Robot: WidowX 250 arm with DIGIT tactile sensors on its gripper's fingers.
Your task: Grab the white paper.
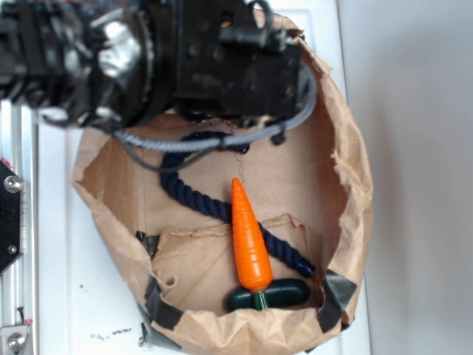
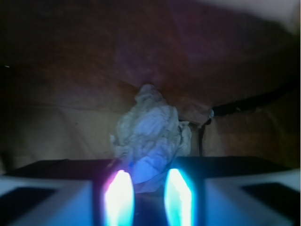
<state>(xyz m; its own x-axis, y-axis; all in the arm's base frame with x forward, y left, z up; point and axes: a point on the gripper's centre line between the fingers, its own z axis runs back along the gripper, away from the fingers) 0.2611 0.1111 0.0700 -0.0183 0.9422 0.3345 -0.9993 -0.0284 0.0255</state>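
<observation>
The bag [image 1: 347, 185] is plain tan-brown, with dark grey-black tape [image 1: 332, 299] at its lower corners, at about 5 and 7 o'clock. Inside it, the carrot [image 1: 249, 240] is bright orange with a dark green top [image 1: 267, 295] at 6 o'clock. A navy blue rope [image 1: 199, 200] runs from 11 o'clock toward 4 o'clock. The arm [image 1: 148, 55] is black with a grey cable [image 1: 222, 139]. The surface [image 1: 66, 296] is white. In the wrist view, the paper [image 2: 150, 134] is off-white with a bluish tint, against dim brown. The gripper [image 2: 148, 200] fingers [image 2: 118, 200] glow blue edged with pink.
</observation>
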